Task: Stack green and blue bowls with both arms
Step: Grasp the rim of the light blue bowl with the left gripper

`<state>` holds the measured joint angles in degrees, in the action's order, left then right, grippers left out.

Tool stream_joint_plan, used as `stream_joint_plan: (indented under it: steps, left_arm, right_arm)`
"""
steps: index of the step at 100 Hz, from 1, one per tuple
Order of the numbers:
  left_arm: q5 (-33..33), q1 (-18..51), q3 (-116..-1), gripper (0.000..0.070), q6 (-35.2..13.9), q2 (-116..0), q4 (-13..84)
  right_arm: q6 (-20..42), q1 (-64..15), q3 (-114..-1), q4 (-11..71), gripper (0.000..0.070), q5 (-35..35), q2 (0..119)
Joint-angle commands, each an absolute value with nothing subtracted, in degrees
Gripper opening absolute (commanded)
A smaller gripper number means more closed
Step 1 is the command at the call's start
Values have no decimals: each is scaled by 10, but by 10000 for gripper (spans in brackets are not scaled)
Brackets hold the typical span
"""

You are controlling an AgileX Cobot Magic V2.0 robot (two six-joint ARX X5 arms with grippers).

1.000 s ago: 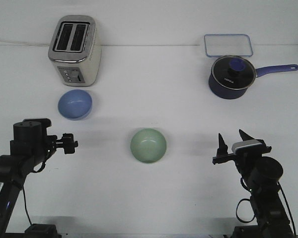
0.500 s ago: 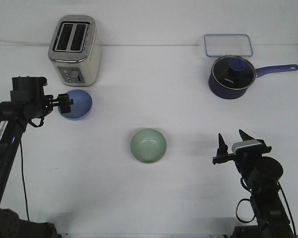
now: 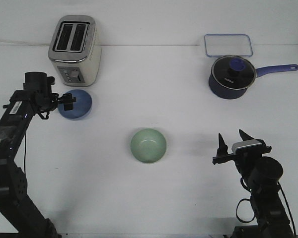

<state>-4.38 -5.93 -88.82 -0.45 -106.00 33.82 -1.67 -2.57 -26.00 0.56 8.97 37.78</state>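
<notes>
The periwinkle blue bowl (image 3: 79, 105) sits just in front of the toaster at the left. My left gripper (image 3: 68, 102) is at the bowl's left rim, with its fingers over the rim edge. I cannot make out whether they are closed on it. The pale green bowl (image 3: 148, 145) sits upright at the middle of the table, apart from both arms. My right gripper (image 3: 233, 140) is open and empty, its fingers pointing up, at the front right, well to the right of the green bowl.
A silver toaster (image 3: 73, 49) stands at the back left, right behind the blue bowl. A dark navy saucepan with a glass lid (image 3: 230, 77) and a clear rectangular container (image 3: 228, 44) are at the back right.
My left arm has swung from the front left up to the blue bowl, reaching its left rim. The bowl has not moved. The right arm and green bowl have not moved.
</notes>
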Motion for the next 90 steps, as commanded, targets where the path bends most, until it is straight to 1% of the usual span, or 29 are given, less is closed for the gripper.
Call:
stream_joint_plan:
  steps: [1, 31, 70, 76, 90]
  left_arm:
    - [-43, -61, -901, 462, 8, -1080, 331]
    - [-43, -64, -901, 461, 9, -1102, 307]
    - [-43, -64, -901, 454, 8, -1123, 307]
    - [-43, -64, -901, 424, 8, -1123, 308]
    - [-43, -64, -901, 229, 8, -1123, 313]
  right_arm:
    - [-11, -27, -266, 0, 486, 90, 379]
    - [-11, -27, -266, 0, 486, 90, 379]
    - [-11, -27, -266, 0, 486, 90, 379]
    - [-11, -27, -266, 0, 486, 90, 379]
    - [-11, -27, -266, 0, 486, 90, 379]
